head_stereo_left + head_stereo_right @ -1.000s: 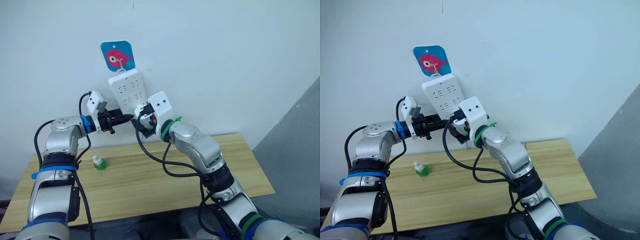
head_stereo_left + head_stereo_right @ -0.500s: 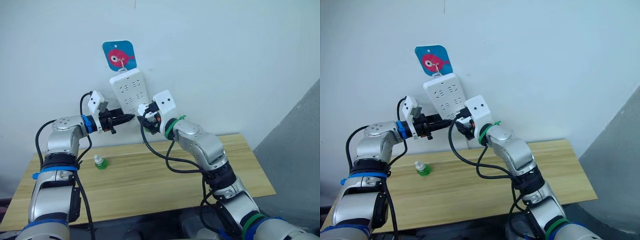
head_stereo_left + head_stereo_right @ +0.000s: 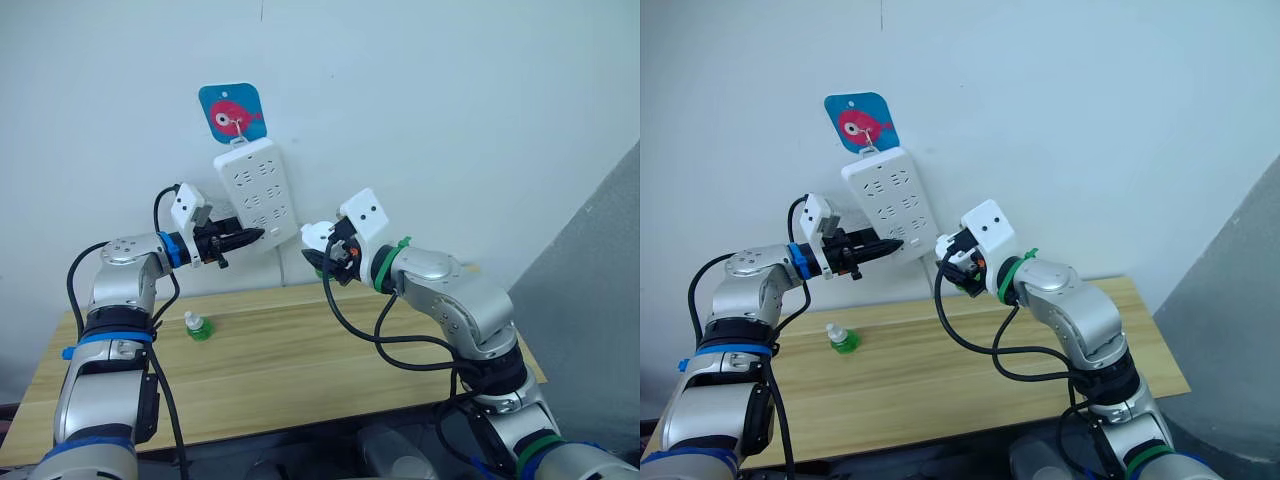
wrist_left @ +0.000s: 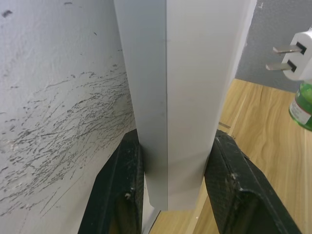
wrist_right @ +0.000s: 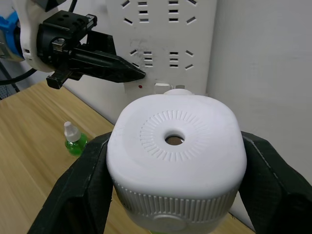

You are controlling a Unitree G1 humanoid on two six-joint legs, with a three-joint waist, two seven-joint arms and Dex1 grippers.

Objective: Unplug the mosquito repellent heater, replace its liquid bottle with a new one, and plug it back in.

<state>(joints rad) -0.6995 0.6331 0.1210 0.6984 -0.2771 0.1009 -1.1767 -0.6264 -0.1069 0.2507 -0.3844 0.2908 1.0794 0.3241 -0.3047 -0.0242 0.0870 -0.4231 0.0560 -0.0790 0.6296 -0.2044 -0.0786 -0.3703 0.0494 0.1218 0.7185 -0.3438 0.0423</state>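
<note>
My right gripper (image 5: 175,187) is shut on the mosquito repellent heater (image 5: 175,146), a white rounded unit with a round vent hole. It holds the heater in the air, clear of the white power strip (image 3: 255,190), with the two prongs (image 4: 285,56) bare. Its liquid bottle (image 4: 303,100) hangs green under the heater. My left gripper (image 3: 252,237) is shut on the strip's lower edge, one finger (image 4: 122,190) on each side. The new one (image 3: 198,325), green with a white cap, stands on the table's left part.
The power strip hangs tilted from a blue fish-print hook (image 3: 232,112) on the white wall. The wooden table (image 3: 300,370) runs below both arms. A grey panel (image 3: 600,300) rises at the right.
The right gripper has drawn the heater away from the power strip, to the right and slightly down. The left gripper has kept its hold on the strip.
</note>
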